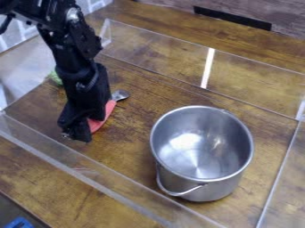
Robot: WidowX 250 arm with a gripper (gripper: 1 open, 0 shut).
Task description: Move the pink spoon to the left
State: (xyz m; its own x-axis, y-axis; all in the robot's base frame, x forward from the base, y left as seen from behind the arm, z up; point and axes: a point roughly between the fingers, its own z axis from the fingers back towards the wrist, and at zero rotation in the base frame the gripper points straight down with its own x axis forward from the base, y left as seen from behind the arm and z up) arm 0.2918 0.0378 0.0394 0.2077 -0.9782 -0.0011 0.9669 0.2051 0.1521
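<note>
End effector (78,130): pointing down over pink spoon (107,109), covering most of handle; jaw opening and any hold not discernible. Pink spoon: on counter (143,191), directly beneath and just right of end effector; long axis diagonal, metal end far-right. Steel pot (201,150): well right. No legible writing.

The gripper (78,129) stands over the pink spoon (107,109) at the left of the table (155,62), hiding most of it. The spoon's metal end (119,95) points toward the back. A vegetable (55,78) lies behind and left of the gripper. A pot (202,151) sits well to the right, nearer the front.
</note>
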